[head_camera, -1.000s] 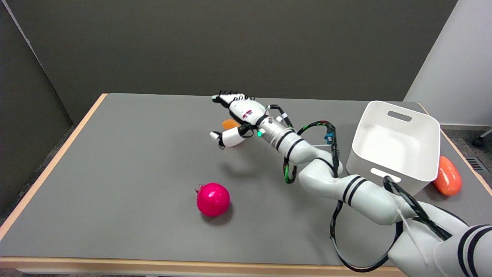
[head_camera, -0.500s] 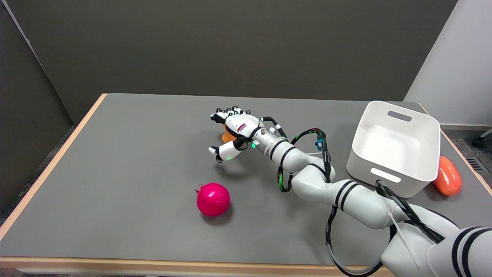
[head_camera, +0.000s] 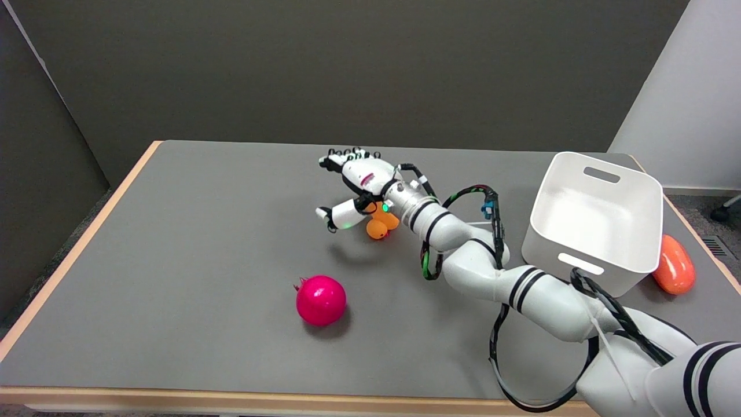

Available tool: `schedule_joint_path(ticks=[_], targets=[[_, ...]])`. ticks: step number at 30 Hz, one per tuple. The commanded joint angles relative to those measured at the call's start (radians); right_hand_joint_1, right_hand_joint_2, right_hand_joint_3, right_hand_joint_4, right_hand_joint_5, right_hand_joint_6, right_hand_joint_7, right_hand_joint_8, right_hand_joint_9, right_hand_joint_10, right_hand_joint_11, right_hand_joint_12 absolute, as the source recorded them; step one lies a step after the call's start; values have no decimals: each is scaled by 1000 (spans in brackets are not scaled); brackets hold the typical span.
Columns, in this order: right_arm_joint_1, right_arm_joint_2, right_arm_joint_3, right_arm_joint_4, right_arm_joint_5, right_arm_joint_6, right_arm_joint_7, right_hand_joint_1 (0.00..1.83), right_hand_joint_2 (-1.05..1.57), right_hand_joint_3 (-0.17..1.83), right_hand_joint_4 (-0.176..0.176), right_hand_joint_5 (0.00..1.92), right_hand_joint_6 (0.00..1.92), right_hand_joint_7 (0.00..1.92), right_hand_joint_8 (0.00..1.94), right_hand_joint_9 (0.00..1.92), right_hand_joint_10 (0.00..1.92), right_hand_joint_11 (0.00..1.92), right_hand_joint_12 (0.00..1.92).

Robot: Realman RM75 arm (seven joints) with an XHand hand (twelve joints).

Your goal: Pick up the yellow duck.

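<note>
So my right hand (head_camera: pixel 356 188) is out over the middle of the grey surface (head_camera: pixel 191 243), palm facing down, fingers stretched toward the far edge and the thumb sticking out to the left. The yellow duck (head_camera: pixel 380 223) (looks more orange than yellow from up here) sits just beside my wrist, tucked under the heel of the hand on the near side. Honestly I can't tell whether the hand is touching it or whether it's resting on the surface; it isn't between my fingers as far as the view shows, so I'd call the hand released, fingers apart with nothing in them.

Other stuff around: a bright pink pomegranate (head_camera: pixel 321 299) sits nearer the front edge, well apart from the duck. Off to the right there's a white plastic bin (head_camera: pixel 596 220) with handle slots, and an orange-red fruit thing (head_camera: pixel 674 265) lies just beside its right wall. My arm's cables (head_camera: pixel 492 214) loop out between the duck and the bin
</note>
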Motion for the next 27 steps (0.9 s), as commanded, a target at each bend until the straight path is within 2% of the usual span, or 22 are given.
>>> schedule_joint_path(ticks=[1,6,13,18,27], targets=[[-48,59,66,130,-3,25,-12,563,603,948,-69,146,420,242,450,148,762,-1,1085],[-139,97,151,187,-1,-17,-33,557,606,949,-71,152,422,250,454,150,765,-1,1095],[-334,110,356,285,4,-52,-92,559,608,947,-79,158,428,255,467,150,773,-1,1100],[-386,111,388,305,5,-48,-92,559,610,945,-83,161,430,257,469,152,782,-1,1108],[-390,111,335,304,5,-48,-92,559,612,945,-86,164,432,260,472,154,786,-1,1114]])
